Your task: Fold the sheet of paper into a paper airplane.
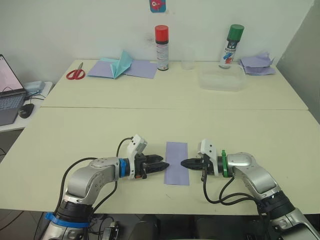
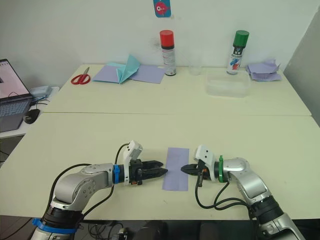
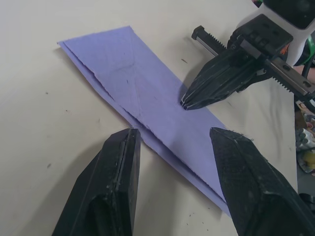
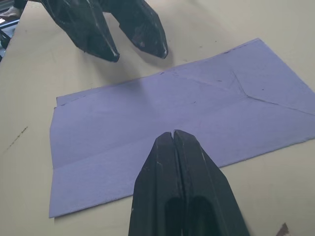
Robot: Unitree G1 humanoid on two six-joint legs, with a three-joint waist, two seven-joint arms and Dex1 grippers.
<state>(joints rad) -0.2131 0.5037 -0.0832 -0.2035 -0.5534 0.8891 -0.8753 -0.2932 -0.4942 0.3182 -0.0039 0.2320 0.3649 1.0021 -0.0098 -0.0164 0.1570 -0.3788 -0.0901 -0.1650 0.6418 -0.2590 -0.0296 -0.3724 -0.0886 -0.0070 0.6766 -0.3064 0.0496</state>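
Note:
The sheet of paper is a pale lavender strip, folded lengthwise, with diagonal creases near its far end. It lies flat near the table's front edge. At the strip's left edge my left gripper is open, its fingertips low over the long edge. From the other side, my right gripper is shut, and its joined tip rests on the sheet's surface with nothing held. The paper airplane is at the far side of the table.
At the far side of the table are red scissors, a teal paper plane on lavender sheets, two spray cans, a clear container and crumpled lavender paper. A laptop sits at the left.

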